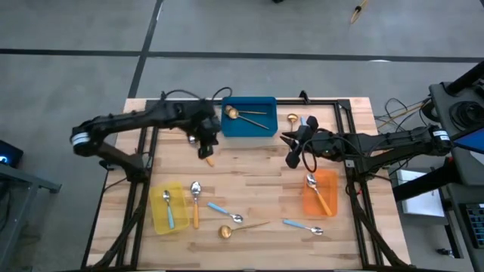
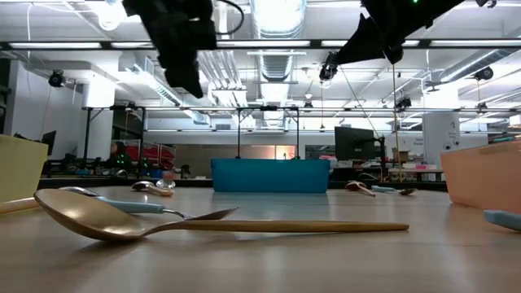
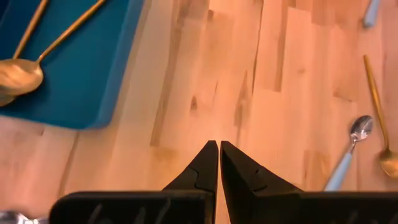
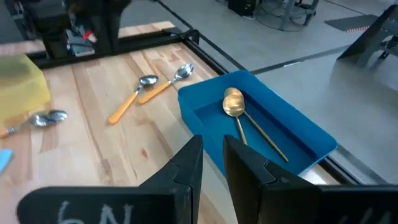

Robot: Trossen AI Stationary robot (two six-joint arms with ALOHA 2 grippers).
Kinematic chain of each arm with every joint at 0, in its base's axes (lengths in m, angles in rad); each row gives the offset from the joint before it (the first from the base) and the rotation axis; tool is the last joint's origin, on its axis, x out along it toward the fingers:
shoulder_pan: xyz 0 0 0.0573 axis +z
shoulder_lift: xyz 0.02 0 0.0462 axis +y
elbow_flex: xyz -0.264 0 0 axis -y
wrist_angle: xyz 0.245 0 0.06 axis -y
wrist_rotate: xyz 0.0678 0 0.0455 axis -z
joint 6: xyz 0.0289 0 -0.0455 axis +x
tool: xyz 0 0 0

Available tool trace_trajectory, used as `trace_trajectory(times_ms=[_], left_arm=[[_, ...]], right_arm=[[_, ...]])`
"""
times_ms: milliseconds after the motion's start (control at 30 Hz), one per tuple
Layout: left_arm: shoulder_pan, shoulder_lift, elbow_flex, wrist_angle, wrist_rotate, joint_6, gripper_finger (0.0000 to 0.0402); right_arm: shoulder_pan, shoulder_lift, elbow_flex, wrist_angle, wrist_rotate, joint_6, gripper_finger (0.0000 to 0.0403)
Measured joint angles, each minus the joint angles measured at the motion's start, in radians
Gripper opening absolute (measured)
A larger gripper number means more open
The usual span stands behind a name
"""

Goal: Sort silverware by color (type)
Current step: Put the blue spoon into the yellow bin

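My left gripper hangs shut above the table, just near of the blue bin's left end; in its wrist view the fingertips almost meet over bare wood. Two orange-handled spoons lie under it. My right gripper hovers right of the blue bin, its fingers a narrow gap apart and holding nothing. The blue bin holds two gold spoons. The orange bin holds an orange-handled spoon. The yellow bin holds a blue-handled spoon.
On the near half of the table lie an orange-handled spoon, two blue-handled spoons and a gold spoon, which fills the foreground of the low view. Another gold spoon lies right of the blue bin. A black frame edges the table.
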Motion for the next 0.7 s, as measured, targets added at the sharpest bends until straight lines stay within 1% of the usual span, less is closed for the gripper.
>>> trace_trajectory(times_ms=[200, 367, 433, 600, 700], left_arm=[[-0.054, -0.151, -0.150, 0.075, -0.019, -0.067, 0.0000], [-0.088, -0.246, -0.243, 0.107, -0.084, -0.105, 0.0000], [-0.097, -0.276, -0.273, 0.115, -0.101, -0.112, 0.0000], [-0.117, -0.340, -0.349, 0.179, -0.106, -0.116, 0.0000], [-0.121, -0.372, -0.396, 0.240, -0.107, -0.115, 0.0000]], right_arm=[[0.000, 0.000, 0.002, 0.031, 0.000, 0.064, 0.0056], [0.000, 0.003, 0.002, 0.030, -0.001, 0.158, 0.0056], [0.006, 0.018, 0.002, 0.030, -0.002, 0.201, 0.0056], [0.019, 0.077, 0.002, 0.030, -0.016, 0.278, 0.0056], [0.018, 0.120, 0.009, 0.028, -0.057, 0.324, 0.0055]])
